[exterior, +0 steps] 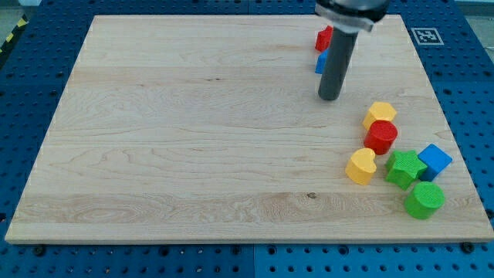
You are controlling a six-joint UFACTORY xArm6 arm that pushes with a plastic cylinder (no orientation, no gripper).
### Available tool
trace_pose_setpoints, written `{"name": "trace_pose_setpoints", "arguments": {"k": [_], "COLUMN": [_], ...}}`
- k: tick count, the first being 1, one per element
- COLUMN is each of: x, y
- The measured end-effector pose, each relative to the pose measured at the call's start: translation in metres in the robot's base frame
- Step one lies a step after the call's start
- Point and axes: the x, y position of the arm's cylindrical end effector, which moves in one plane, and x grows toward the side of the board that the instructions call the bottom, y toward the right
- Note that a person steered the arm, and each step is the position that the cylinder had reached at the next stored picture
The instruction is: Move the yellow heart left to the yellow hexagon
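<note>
The yellow heart (360, 166) lies at the view's lower right, just below and left of a red round block (380, 137). The yellow hexagon (380, 113) sits above the red round block, touching it. My tip (329, 97) is on the board up and to the left of the yellow hexagon, apart from both yellow blocks. The heart is below and slightly left of the hexagon.
A green star (404, 168), a blue cube (434, 161) and a green round block (424, 199) cluster right of the heart. A red block (324, 38) and a blue block (320, 63) lie partly behind the rod at the view's top. The wooden board (193, 139) ends close to the cluster at the right.
</note>
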Motion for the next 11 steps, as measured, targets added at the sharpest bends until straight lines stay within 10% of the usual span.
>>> {"name": "trace_pose_setpoints", "arguments": {"k": [4,11], "x": [0.173,0.078], "y": [0.033,-0.001]}}
